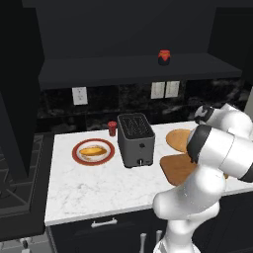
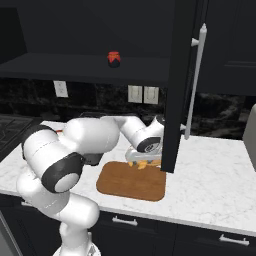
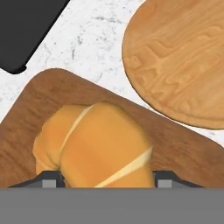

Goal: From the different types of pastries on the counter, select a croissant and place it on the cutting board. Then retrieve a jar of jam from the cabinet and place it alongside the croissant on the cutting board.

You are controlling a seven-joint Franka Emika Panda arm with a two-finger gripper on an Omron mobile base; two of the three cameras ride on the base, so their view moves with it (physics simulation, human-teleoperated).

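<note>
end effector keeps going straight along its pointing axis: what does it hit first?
The croissant, sitting between its fingertips already. Right behind that is the cutting board. Whether the croissant touches the board yet, I can't tell.

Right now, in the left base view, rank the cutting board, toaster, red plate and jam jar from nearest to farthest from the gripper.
1. Cutting board, right under the gripper, which is behind the arm in that view.
2. Toaster, mid-counter.
3. Red plate, far left.
4. Jam jar, up on the cabinet shelf.
</note>
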